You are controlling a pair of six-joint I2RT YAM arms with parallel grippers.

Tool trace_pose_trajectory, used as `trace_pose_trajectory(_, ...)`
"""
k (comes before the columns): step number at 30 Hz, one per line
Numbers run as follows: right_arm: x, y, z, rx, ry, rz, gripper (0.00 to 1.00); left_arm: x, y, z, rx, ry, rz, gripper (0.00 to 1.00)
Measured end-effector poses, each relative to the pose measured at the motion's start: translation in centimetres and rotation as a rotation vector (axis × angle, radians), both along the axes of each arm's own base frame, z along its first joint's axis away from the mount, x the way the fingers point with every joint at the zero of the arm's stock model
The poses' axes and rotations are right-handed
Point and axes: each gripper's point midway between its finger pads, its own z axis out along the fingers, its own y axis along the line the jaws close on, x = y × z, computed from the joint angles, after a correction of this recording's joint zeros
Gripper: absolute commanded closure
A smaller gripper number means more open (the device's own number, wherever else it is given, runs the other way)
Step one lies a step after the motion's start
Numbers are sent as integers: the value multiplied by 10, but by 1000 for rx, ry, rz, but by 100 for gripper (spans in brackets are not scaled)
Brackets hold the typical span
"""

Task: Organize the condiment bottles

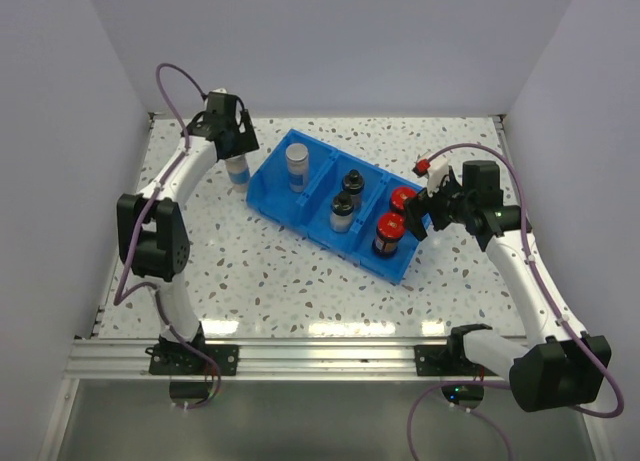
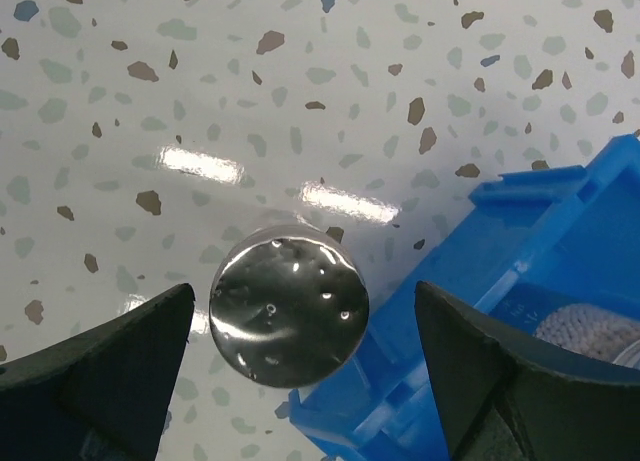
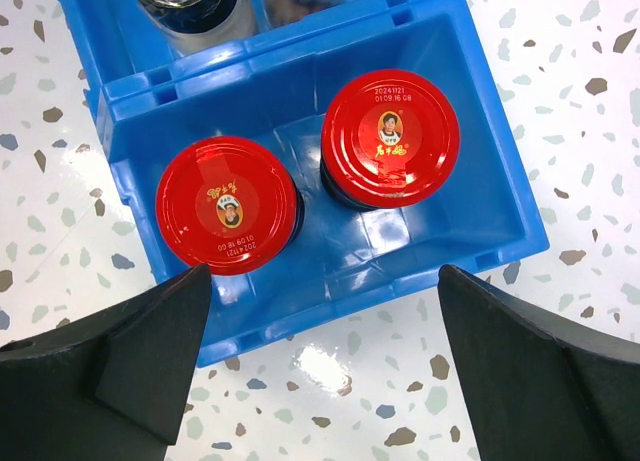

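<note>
One clear cylindrical jar with a silver-grey lid (image 2: 289, 311) stands upright on the speckled desk (image 2: 200, 71), just beside the blue plastic bin (image 2: 560, 231), already within my left pincer (image 2: 297, 326), whose jaws gape wide either side without touching, so I'd just close them.

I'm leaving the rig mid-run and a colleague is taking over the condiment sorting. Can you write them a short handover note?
Left claw: open, over the loose silver-lidded jar, one finger on each side, not gripping it. That jar stands on the table just outside the left end of the blue bin.
Right claw: open, empty, above the red-capped jars.
Bin: the other silver-lidded jar is in the left compartment, two black-shaker jars in the middle, both red-capped jars in the right.
Done: five jars grouped by kind.
Left: probably put the loose jar beside its twin.
</note>
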Motion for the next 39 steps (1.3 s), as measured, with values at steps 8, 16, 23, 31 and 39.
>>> trace_pose_trajectory(8,0,0,0,-1,-1,0,1,16,5,-23,9,49,27,21)
trace_pose_trajectory(16,0,0,0,-1,-1,0,1,11,7,-24,21,58,20,90)
trace_pose_trajectory(23,0,0,0,-1,-1,0,1,-23,15,2,67,8,-40,100)
trace_pose_trajectory(31,0,0,0,-1,-1,0,1,-59,-6,126,19,-349,-262,100)
trace_pose_trajectory(39,0,0,0,-2,-2,1,2,-73,-53,129,-127,-376,-510,100)
